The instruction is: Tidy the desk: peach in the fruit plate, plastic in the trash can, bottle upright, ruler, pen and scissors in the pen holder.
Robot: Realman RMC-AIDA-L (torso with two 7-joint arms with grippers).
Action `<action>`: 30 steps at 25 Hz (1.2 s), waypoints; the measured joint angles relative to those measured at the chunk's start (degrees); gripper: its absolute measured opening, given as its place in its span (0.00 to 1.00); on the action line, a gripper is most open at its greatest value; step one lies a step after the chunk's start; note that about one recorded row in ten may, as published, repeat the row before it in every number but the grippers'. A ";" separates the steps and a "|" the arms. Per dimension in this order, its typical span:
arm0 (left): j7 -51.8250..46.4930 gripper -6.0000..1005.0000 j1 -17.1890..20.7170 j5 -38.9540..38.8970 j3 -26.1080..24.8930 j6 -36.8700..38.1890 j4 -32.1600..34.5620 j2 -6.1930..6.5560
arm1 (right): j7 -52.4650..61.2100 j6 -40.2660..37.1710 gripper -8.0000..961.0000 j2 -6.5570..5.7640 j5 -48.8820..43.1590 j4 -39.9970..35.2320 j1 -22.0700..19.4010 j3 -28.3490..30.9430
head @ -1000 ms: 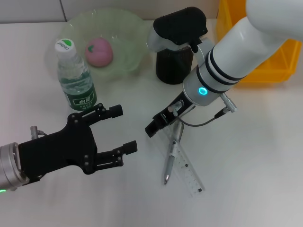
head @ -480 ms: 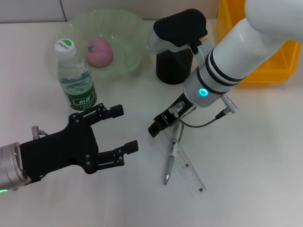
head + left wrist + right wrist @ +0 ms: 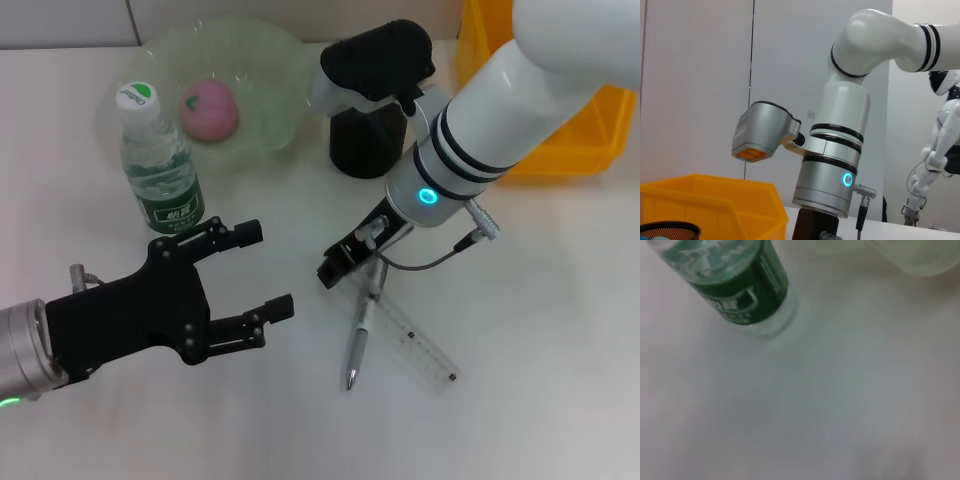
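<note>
Shifted since a second ago, the clear flat ruler [image 3: 412, 342] lies swung further right, nudged by the right gripper [image 3: 345, 262]; whether its fingers are open or closed I cannot tell. It sits low at the ruler, probably lining up a pick for the black mesh pen holder [image 3: 366, 140]. The left gripper [image 3: 255, 275] hovers spread open, idle. The bottle [image 3: 158, 165] stands upright; the peach [image 3: 209, 110] rests in the wavy green fruit plate [image 3: 270, 60].
</note>
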 joint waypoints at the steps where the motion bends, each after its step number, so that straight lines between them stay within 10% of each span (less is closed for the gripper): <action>1: -0.05 0.83 0.00 0.00 -0.11 0.00 0.07 0.00 | 0.00 -0.28 0.39 0.00 0.00 -1.45 -0.49 0.08; 12: -0.12 0.83 0.01 -0.07 -0.15 0.24 0.15 0.08 | -0.06 -3.37 0.39 -0.50 -2.31 -16.80 -7.20 5.95; 18: -0.05 0.83 0.07 -0.24 -0.15 0.27 0.17 0.09 | -6.57 -2.53 0.39 -0.54 -5.52 -36.90 -16.22 18.67; 30: -0.10 0.83 -0.39 -0.07 -0.15 0.02 0.17 -0.07 | -40.23 21.35 0.39 -0.41 15.65 -32.42 -22.11 24.40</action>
